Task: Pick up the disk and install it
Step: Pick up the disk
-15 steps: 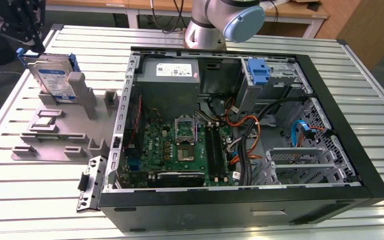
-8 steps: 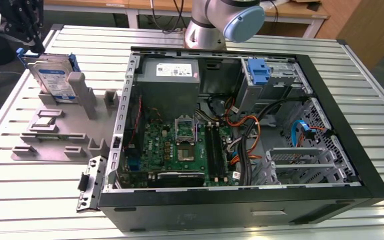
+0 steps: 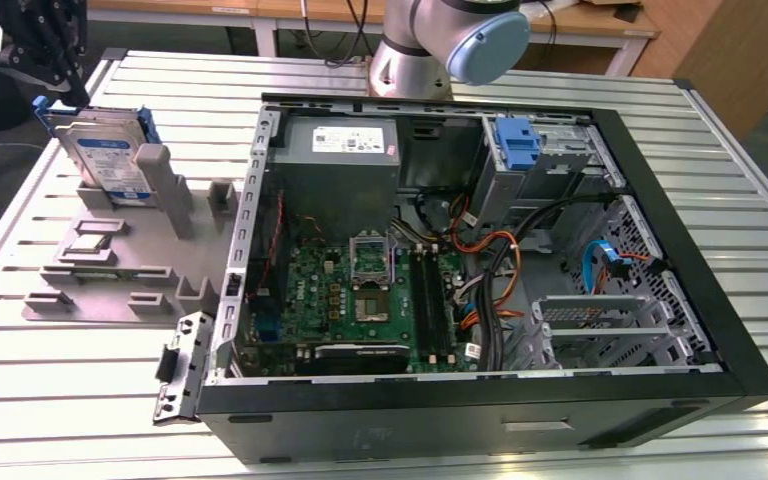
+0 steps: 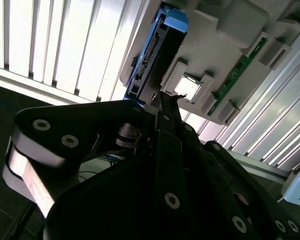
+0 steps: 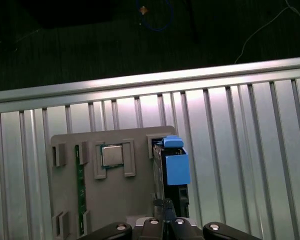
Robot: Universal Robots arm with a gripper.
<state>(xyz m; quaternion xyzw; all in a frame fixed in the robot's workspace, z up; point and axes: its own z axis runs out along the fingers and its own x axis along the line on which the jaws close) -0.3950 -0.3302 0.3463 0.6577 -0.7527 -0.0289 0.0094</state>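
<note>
Evidently an approach: gripper (image 3: 67, 92), closed, hangs just above the disk (image 3: 101, 158) standing on edge in the grey holder (image 3: 157, 272), ten o'clock from the computer case (image 3: 491, 425); best centre over its top edge, descend straight

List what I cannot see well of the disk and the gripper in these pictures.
- Disk, exterior view: its lower part is behind the grey holder.
- Disk, both wrist views: seen edge-on, so its label is hidden.
- Gripper, exterior view: cut off by the picture's top edge.
</note>
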